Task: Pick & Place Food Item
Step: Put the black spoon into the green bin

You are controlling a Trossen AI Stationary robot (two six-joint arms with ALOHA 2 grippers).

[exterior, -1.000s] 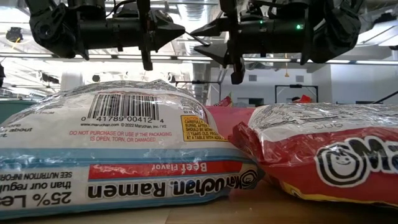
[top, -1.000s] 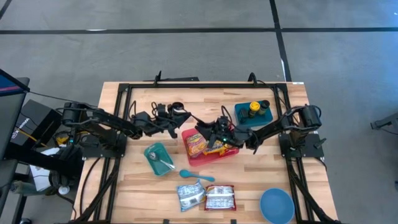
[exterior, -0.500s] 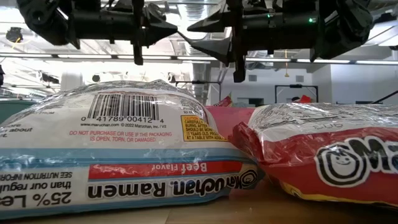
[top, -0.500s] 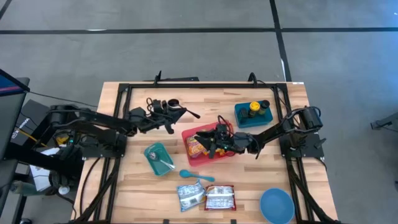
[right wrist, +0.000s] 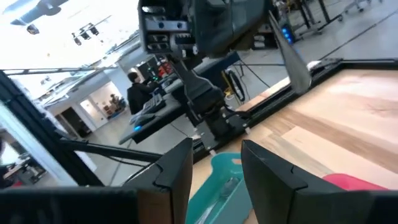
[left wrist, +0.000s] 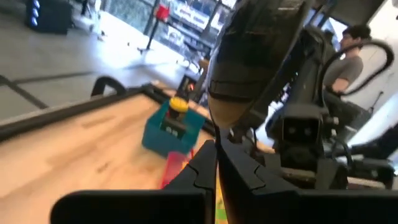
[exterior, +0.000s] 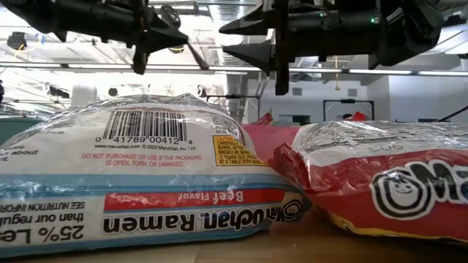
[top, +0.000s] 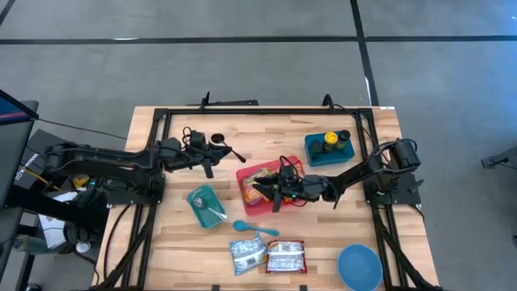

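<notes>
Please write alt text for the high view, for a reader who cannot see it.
Right hand hovers open over a red tray holding a snack packet mid-table. Left hand holds a dark spoon farther back. Two ramen packs lie at the front edge.

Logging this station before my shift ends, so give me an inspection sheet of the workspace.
Surface: wooden table.
Job's things: red tray holding a snack packet; two ramen packets near the front edge.
Clutter: teal dish with spoon; blue spoon; blue bowl; teal bin of bottles.
Hands: left hand shut on a dark spoon, beside the tray; right hand open, over the tray.
Cables: bundles beside the left arm's base.
Surroundings: a person seated beyond the table.
</notes>
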